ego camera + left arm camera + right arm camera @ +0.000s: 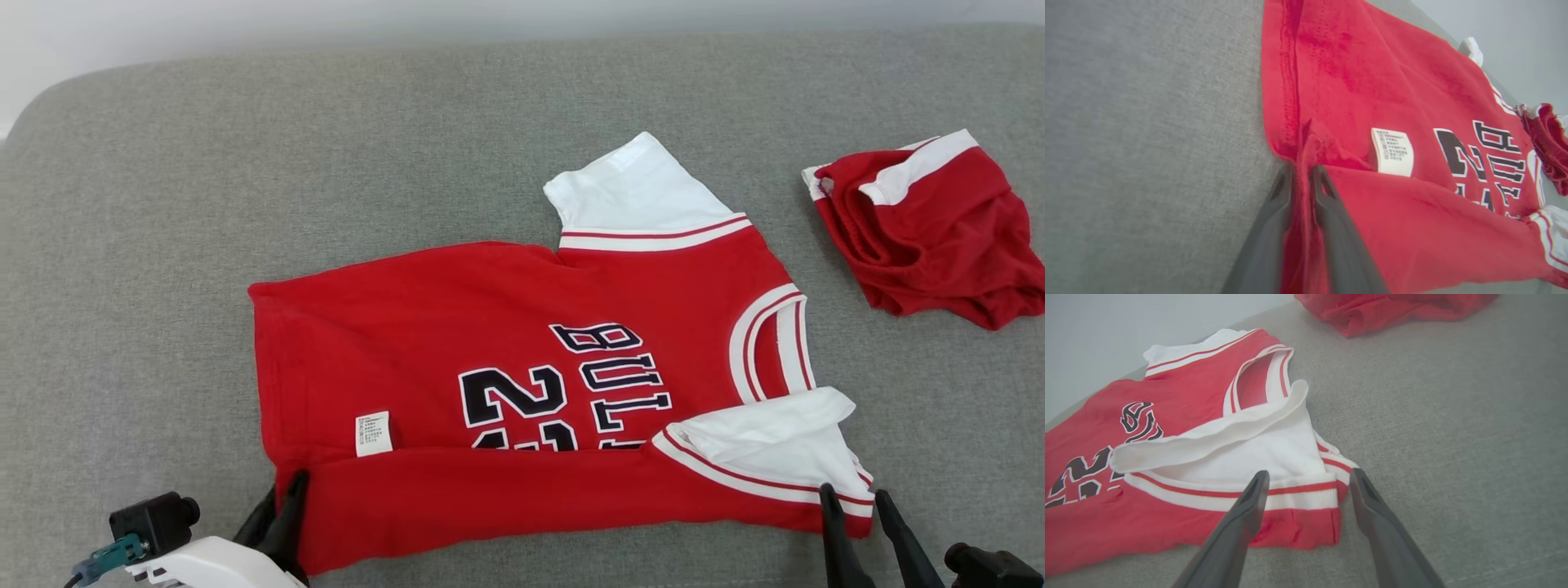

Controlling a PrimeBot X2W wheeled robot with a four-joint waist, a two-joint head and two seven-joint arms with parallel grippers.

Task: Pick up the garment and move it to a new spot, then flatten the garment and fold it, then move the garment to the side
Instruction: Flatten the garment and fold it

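- Jersey (522, 392), red with white sleeves, lies spread on the grey sofa cushion (163, 245), its near edge folded up over the lower part of the numbers.
- Left hand (286, 490) pinches the fold's left corner, red cloth between its fingers, near the white care label (372, 433).
- Right hand (854, 492) stands spread at the fold's right corner, one finger over the sleeve trim, the other over bare cushion.
- Crumpled red shorts (931, 237) lie apart at the far right.

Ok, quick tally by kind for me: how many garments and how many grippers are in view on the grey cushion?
Garments: 2, the red jersey and the crumpled red garment lying apart from it.
Grippers: 2, the left gripper pinching the jersey's hem corner, the right gripper open at its sleeve.
Total: 4.
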